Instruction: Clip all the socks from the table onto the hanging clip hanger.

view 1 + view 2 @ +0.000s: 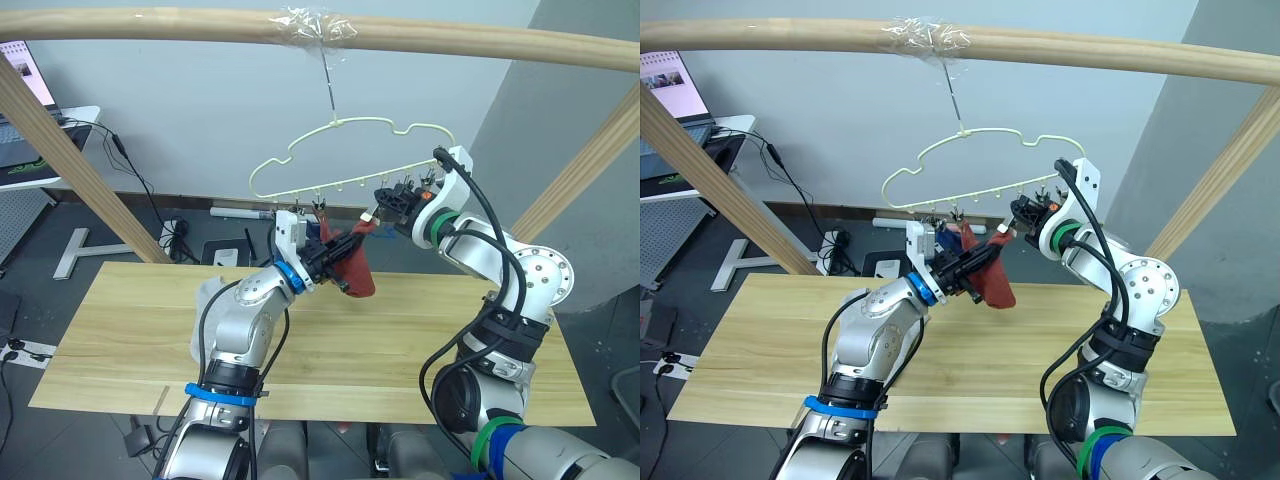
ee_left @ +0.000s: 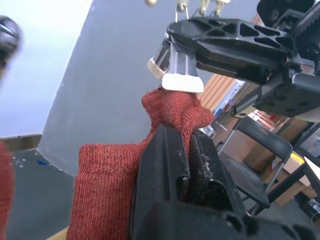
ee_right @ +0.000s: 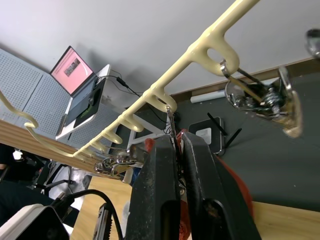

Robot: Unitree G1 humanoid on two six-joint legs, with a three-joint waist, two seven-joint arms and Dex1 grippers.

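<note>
**A:** What do you have in front of you, biggest thing first?

**B:** You have the tabletop [image 1: 130, 340], pale planks running wide across the view. Above it a round wooden pole [image 1: 150, 25] crosses the top, with slanted poles at either side. The hanger [image 1: 350, 160] hangs from that pole by its hook, which is wrapped in clear tape [image 1: 315, 30]; its wavy yellow outline sits above the far edge of the tabletop, with small metal clips along the lower bar.

**A:** And your arms?

**B:** Both are raised to the hanger's lower bar. Your left gripper [image 1: 335, 255] reaches up from the left, your right gripper [image 1: 392, 205] comes in from the right, and the two sit close together under the clips.

**A:** Where is the sock?

**B:** A rust red sock [image 1: 358, 272] hangs in the air between the grippers, above the tabletop and not touching it. The left jaws are closed on its bunched upper part; in the left wrist view the knit is pinched between the two black fingers [image 2: 165, 170], and its top edge rises to touch the pale tip of a clip [image 2: 180, 80].

**A:** The right jaws?

**B:** In the right wrist view they stand nearly together around the thin wire of a clip [image 3: 171, 125], just below the yellow bar, with red knit behind them.

**A:** Anything else?

**B:** Something blue and red [image 1: 952, 238] hangs at the clips just left of the left gripper; you cannot tell more.
</note>
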